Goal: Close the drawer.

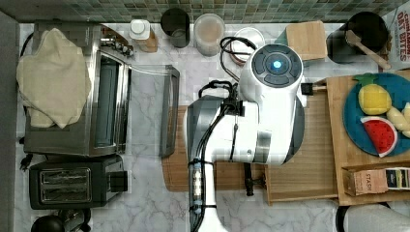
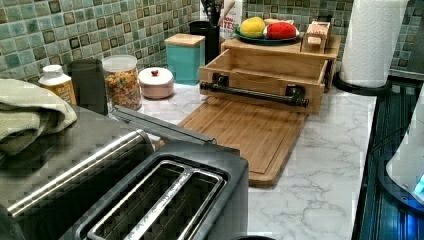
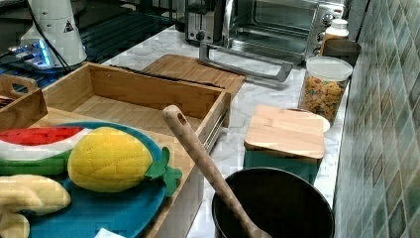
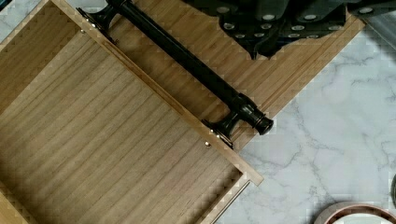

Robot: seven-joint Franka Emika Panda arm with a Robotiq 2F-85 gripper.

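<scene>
The drawer (image 2: 262, 75) stands pulled out of its wooden box (image 2: 280, 47), its front panel reaching over the near end of the cutting board (image 2: 245, 132) that lies flat on the marble worktop (image 2: 320, 170). A dark bar handle (image 2: 255, 93) runs across the drawer's front on two brackets. In the wrist view the drawer (image 4: 107, 149) shows a bare floor with fine grain, and the handle (image 4: 187, 60) lies along its front edge, above the board (image 4: 299, 56).

The arm (image 1: 256, 116) hangs over the drawer in the top view, covering much of the drawer (image 1: 309, 159) and board. The end effector (image 4: 285, 18) appears in the wrist view as dark padded parts above the board, just beyond the handle and not touching it; whether it is wide or narrow cannot be told.

On top of the box sits a blue plate (image 3: 99, 208) with a toy pineapple (image 3: 111, 158) and a toy watermelon slice (image 3: 39, 144). Beside the drawer, toward the tiled wall, is a teal box with a wooden lid (image 3: 285, 134); past it stands a cereal jar (image 3: 324, 89). A dark pot (image 3: 275, 208) with a wooden spoon (image 3: 203, 163) is next to the box. Beyond the board from the drawer stands a toaster oven (image 1: 92, 92) with its door open, and a toaster (image 1: 72, 181) beside it.
</scene>
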